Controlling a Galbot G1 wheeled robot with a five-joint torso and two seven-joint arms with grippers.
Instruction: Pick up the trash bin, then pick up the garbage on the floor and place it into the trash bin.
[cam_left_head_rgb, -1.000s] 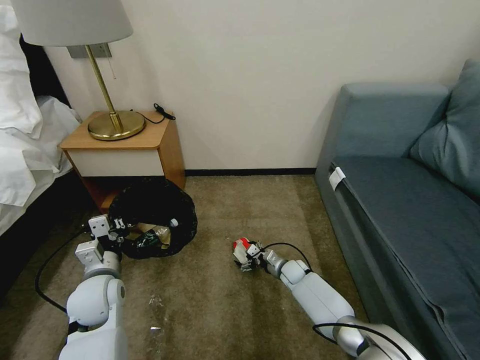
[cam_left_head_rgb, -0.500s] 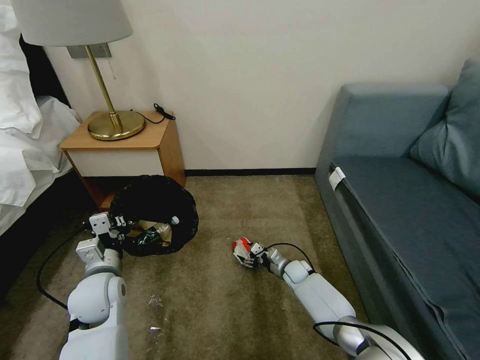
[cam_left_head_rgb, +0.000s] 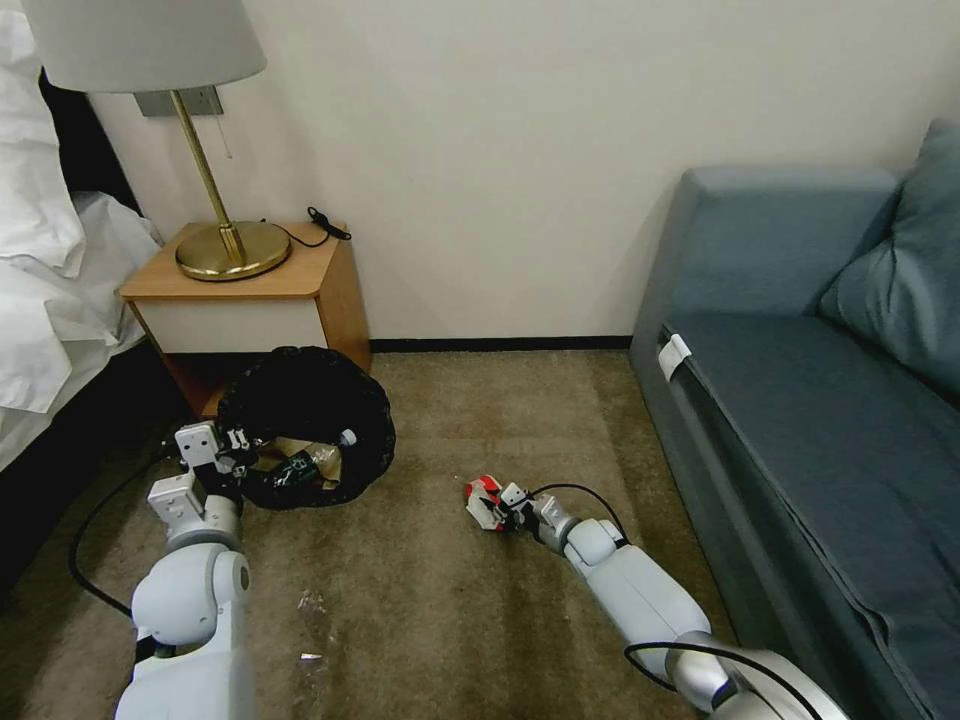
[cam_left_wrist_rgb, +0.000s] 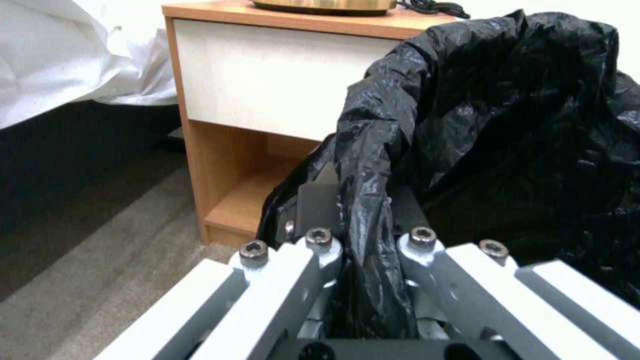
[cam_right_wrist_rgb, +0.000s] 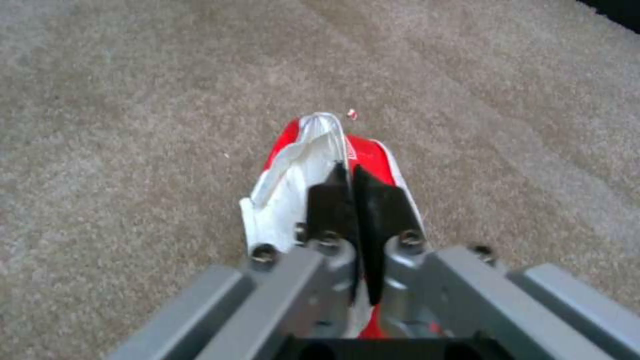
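— Where is the trash bin (cam_left_head_rgb: 305, 430)?

— On the carpet (cam_left_head_rgb: 450, 600), right in front of the nightstand (cam_left_head_rgb: 250, 300), tipped so its mouth shows in the head view. A crinkled black bag (cam_left_wrist_rgb: 507, 130) lines it and folds over the rim. Inside lie a small clear bottle (cam_left_head_rgb: 318, 459) and some brown paper.

— And the left hand (cam_left_head_rgb: 236, 453)?

— It sits at the near rim of the bin. In the left wrist view its two fingers (cam_left_wrist_rgb: 319, 205) are closed on the rim, with a fold of the black bag pinched between them.

— What about the right hand (cam_left_head_rgb: 497, 508)?

— Low over the carpet, in the open floor between the bin and the sofa (cam_left_head_rgb: 820, 400). Its fingers (cam_right_wrist_rgb: 330, 200) are pressed together on the crushed red-and-white packet (cam_right_wrist_rgb: 300, 165), which sticks out past the fingertips.

— Is the packet touching the floor?

— I cannot tell from these views.

— Anything else lying about?

— A few small pale scraps (cam_left_head_rgb: 311, 600) on the carpet near the left arm.
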